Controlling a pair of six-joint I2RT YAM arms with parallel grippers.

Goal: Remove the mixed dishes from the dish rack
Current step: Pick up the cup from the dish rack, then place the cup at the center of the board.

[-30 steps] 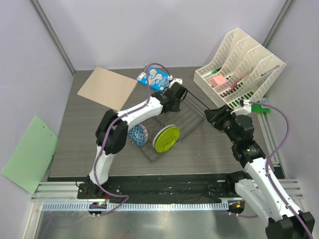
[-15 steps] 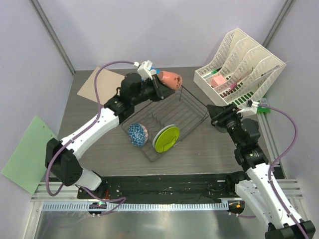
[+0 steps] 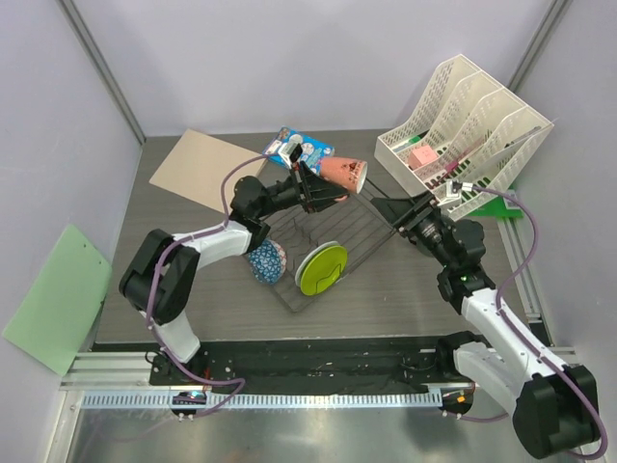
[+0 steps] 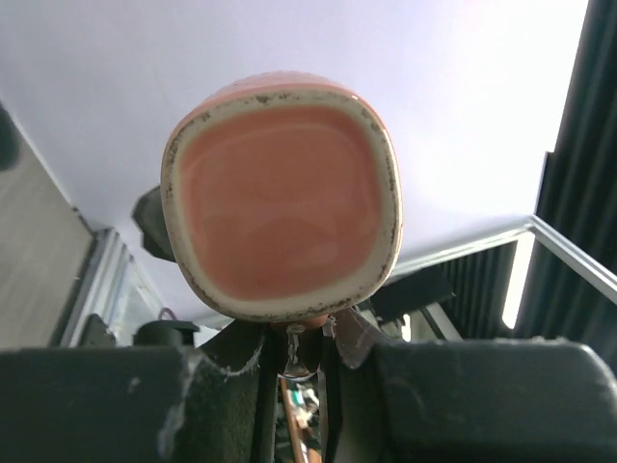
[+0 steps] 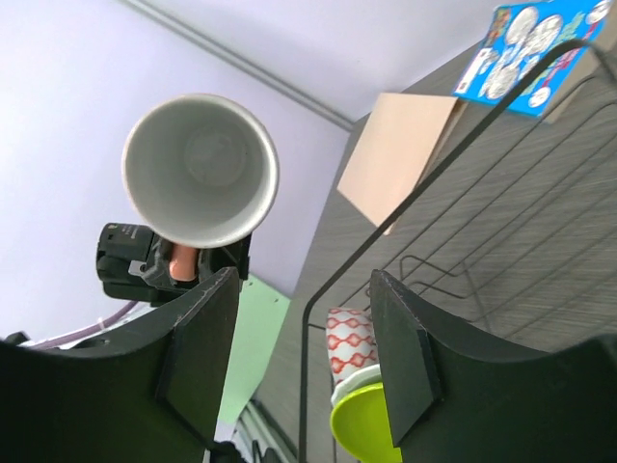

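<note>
My left gripper point(image 3: 312, 189) is shut on the salmon-pink cup point(image 3: 343, 174) and holds it tilted in the air over the far side of the dish rack point(image 3: 371, 230). In the left wrist view the cup's base point(image 4: 280, 222) fills the middle, and a pink part under it is pinched in my left gripper point(image 4: 294, 338). The right gripper point(image 3: 403, 218) is open just right of the rack, apart from the cup. Its wrist view looks into the cup's white mouth point(image 5: 201, 174). A lime-green plate point(image 3: 323, 268) and a blue speckled bowl point(image 3: 267, 260) stand in the rack.
A white slotted organiser point(image 3: 463, 130) stands at the back right. A blue snack packet point(image 3: 301, 149) and a tan board point(image 3: 207, 169) lie at the back. A green sheet point(image 3: 58, 294) lies off the left edge. The rack's wire rim point(image 5: 386, 227) crosses between the right fingers point(image 5: 405, 352).
The left gripper has lifted the pink cup higher over the rack and tilted it. The right gripper has swung left to the rack's edge and opened slightly.
</note>
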